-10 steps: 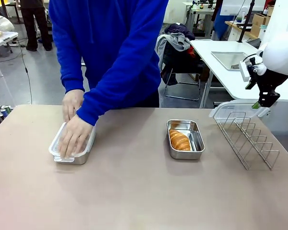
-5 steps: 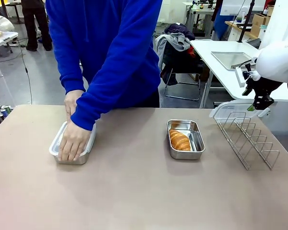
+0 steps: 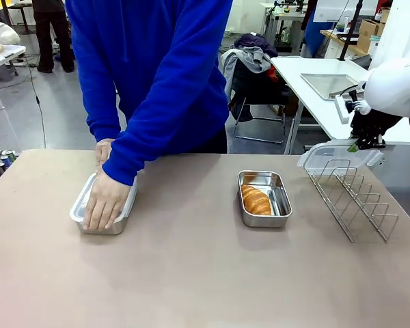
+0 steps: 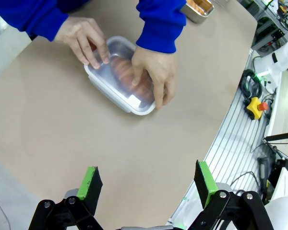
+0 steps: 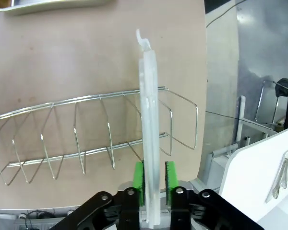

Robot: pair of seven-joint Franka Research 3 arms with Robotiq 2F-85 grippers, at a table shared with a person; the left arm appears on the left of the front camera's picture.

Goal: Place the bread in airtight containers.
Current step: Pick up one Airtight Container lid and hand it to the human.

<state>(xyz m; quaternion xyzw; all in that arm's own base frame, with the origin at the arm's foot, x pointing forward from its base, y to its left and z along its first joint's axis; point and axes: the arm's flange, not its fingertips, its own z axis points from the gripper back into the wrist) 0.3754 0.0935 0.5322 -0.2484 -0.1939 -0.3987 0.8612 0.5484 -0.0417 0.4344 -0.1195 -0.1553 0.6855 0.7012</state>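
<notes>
A golden ridged bread roll point(image 3: 255, 200) lies in an uncovered steel tin point(image 3: 281, 187) at the table's middle right. A second tin point(image 3: 82, 203) at the left holds another roll point(image 4: 121, 71) under a clear lid, and a person's two hands point(image 3: 106, 198) press on that lid. At the far right, my right gripper point(image 3: 359, 145) is shut on a clear plastic lid point(image 5: 149, 115) that stands upright in the end slot of the wire rack point(image 5: 81, 139). High over the near left of the table, my left gripper point(image 4: 148, 184) is open with nothing in it.
The wire rack point(image 3: 355, 195) takes up the table's right edge. The person in a blue sleeve point(image 3: 157, 102) leans over the far left side. Bare tabletop lies in front of both tins. A side table with a flat metal tray point(image 3: 326, 83) stands behind at the right.
My right gripper's fingers have shut on the clear lid in the rack and moved slightly down. The person's hands shifted a little on the left tin's lid.
</notes>
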